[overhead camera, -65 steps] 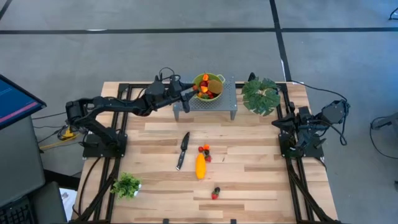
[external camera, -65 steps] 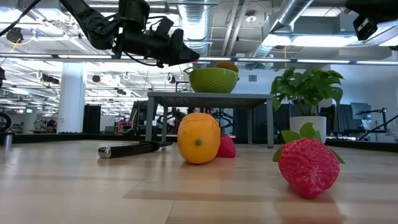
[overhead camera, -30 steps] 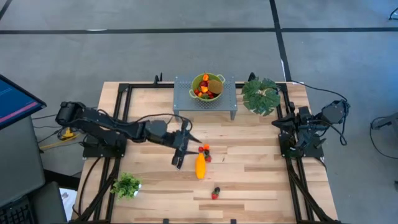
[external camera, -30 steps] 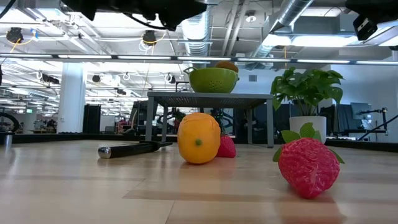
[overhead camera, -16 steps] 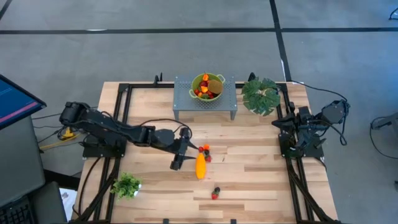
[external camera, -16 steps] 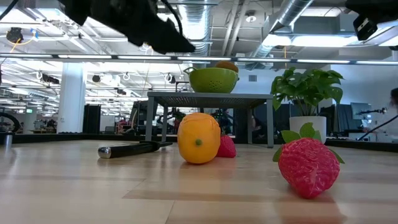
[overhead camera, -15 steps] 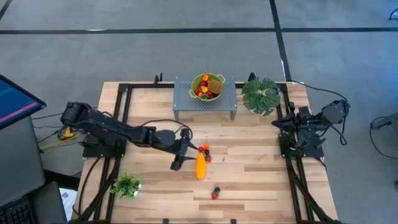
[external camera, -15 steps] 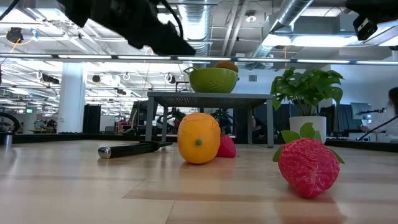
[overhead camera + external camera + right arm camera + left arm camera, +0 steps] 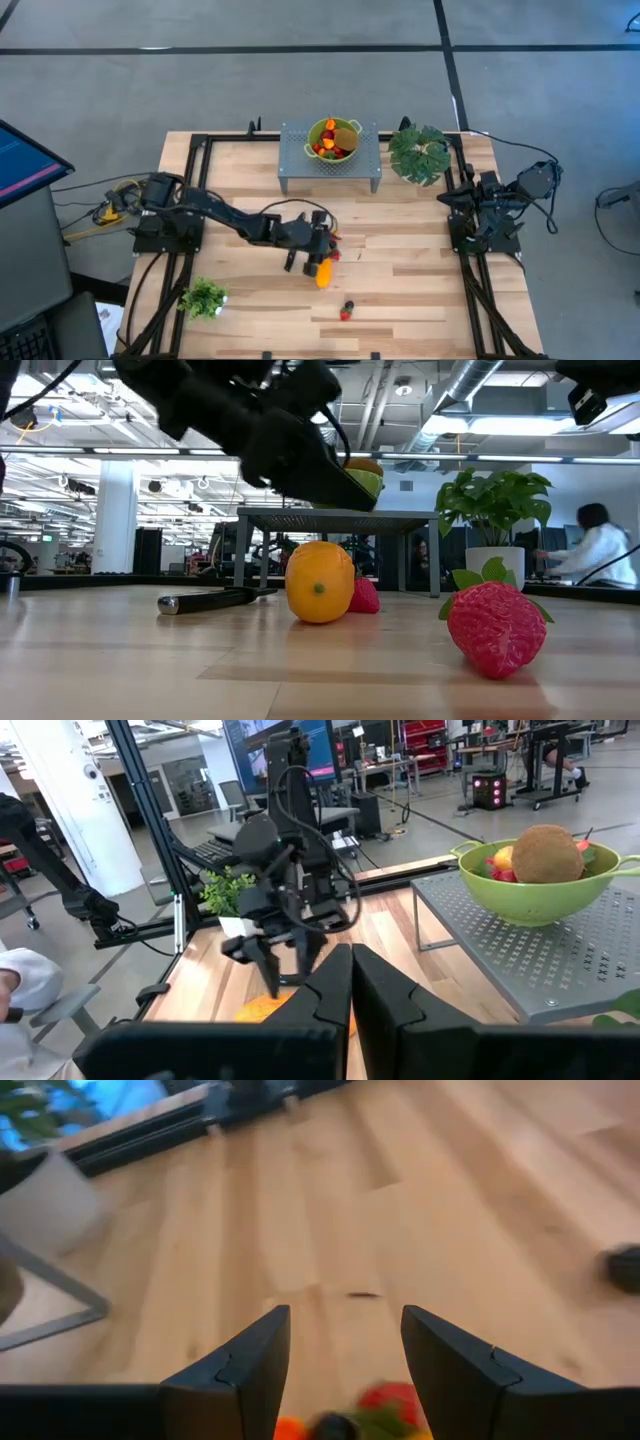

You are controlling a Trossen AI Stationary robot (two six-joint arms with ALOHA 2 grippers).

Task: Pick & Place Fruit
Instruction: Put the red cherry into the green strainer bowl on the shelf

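Observation:
My left gripper (image 9: 322,238) is open and hovers just above a small cluster of fruit near the table's middle. In the left wrist view its fingers (image 9: 262,1355) stand either side of a strawberry (image 9: 390,1398) and an orange ball (image 9: 290,1428) below, touching nothing. The elongated yellow-orange fruit (image 9: 322,269) lies on the table just nearer, also seen in the low view (image 9: 320,582). A strawberry and a dark ball (image 9: 346,310) rest closer to the near edge. A green bowl (image 9: 334,138) holding a kiwi and small fruit sits on a grey perforated stand (image 9: 365,160). My right gripper (image 9: 350,982) is shut, parked at the table's right side.
A black-handled knife (image 9: 205,600) lies left of the yellow-orange fruit, partly under my left arm (image 9: 230,215). A large leafy plant (image 9: 420,155) stands right of the stand, and a small plant (image 9: 205,297) is near the left near corner. A person (image 9: 592,550) shows in the room behind.
My left gripper has moved from the green bowl toward the table's near side, coming down over the small fruit cluster beside the yellow-orange fruit. The fruit and the knife have kept their places.

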